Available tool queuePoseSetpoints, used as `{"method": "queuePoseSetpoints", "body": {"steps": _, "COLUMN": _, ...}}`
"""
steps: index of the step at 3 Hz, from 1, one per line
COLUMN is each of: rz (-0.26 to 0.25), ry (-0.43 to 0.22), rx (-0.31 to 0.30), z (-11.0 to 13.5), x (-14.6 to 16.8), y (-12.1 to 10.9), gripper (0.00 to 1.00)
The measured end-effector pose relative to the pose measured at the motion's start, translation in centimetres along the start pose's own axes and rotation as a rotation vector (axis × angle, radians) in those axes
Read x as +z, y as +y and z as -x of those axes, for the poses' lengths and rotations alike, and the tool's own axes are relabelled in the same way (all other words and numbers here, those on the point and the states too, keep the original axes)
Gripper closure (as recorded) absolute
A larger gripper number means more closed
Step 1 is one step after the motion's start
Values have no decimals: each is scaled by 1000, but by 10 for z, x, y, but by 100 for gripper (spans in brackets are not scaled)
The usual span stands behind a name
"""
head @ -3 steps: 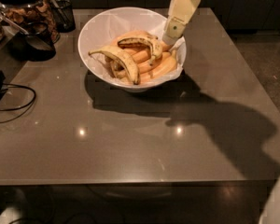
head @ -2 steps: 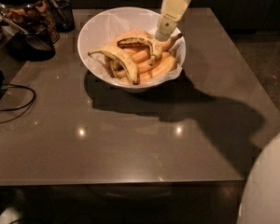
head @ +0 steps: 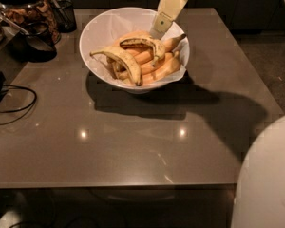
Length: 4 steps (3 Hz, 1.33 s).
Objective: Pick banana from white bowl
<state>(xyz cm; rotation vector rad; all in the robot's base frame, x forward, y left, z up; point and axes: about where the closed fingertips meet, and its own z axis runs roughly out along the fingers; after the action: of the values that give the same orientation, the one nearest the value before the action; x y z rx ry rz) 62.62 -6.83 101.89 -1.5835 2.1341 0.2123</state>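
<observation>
Gripper (head: 156, 32): cream-coloured, reaching down from the far right into the white bowl (head: 102, 30), tip just at the top of the banana (head: 141, 43); whether it is open or closed cannot be told, but it is not holding anything. Banana: strongly arched, dark-bruised along its back, lying on top of the fruit pile in the middle of the bowl. Longer spotted banana (head: 126, 63): at the near left of the pile, stem pointing left toward the rim. Orange-yellow bananas (head: 164, 68): smooth, stacked under and to the right of the arched one. White bowl: on the far half of the grey-brown table (head: 133, 146), casting a dark shadow to the near right. Glass jar (head: 26, 6): dark lid, far left corner. Black cable (head: 12, 103): looped at the left edge. Rounded white robot body (head: 268, 175): near right corner.
</observation>
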Motion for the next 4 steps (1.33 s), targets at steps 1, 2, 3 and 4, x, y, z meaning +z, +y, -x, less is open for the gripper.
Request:
{"method": "queuePoseSetpoints", "body": {"steps": 1, "rz": 33, "ry": -18, "rx": 36, "z": 5, "x": 13, "y": -3, "gripper": 0}}
{"method": "queuePoseSetpoints", "body": {"steps": 2, "rz": 58, "ry": -16, "rx": 56, "z": 11, "x": 24, "y": -4, "gripper": 0}}
{"method": "queuePoseSetpoints", "body": {"steps": 3, "rz": 74, "ry": -11, "rx": 68, "z": 15, "x": 34, "y": -4, "gripper": 8}}
{"method": "queuePoseSetpoints", "body": {"steps": 4, "rz": 82, "ry": -6, "rx": 78, "z": 16, "x": 39, "y": -3, "gripper": 16}}
